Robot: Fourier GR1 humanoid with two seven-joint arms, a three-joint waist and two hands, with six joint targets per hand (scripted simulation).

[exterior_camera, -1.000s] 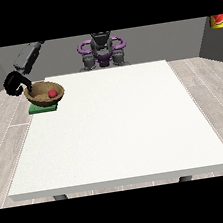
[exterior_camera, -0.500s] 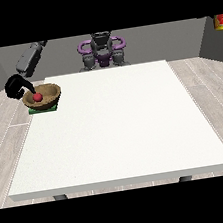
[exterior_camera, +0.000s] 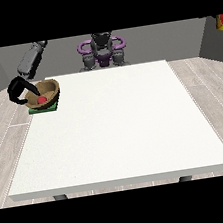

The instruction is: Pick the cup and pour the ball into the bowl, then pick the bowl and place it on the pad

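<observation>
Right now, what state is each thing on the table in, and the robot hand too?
Bowl: tilted on the green pad, ball inside.
Ball: red, lying in the bowl.
Pad: flat at the table's far corner on the view's left, under the bowl.
Robot hand at the view's left: at the bowl's rim, fingers curled round it.
Cup: partly visible at the view's top right edge, held up off the table.

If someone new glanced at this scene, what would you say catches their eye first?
Most likely the brown bowl at the table's far corner at the view's left, sitting on a green pad with a red ball inside. Next, the black robot hand at the view's left, curled at the bowl's rim. Behind the table sits the robot's purple and grey torso.
</observation>
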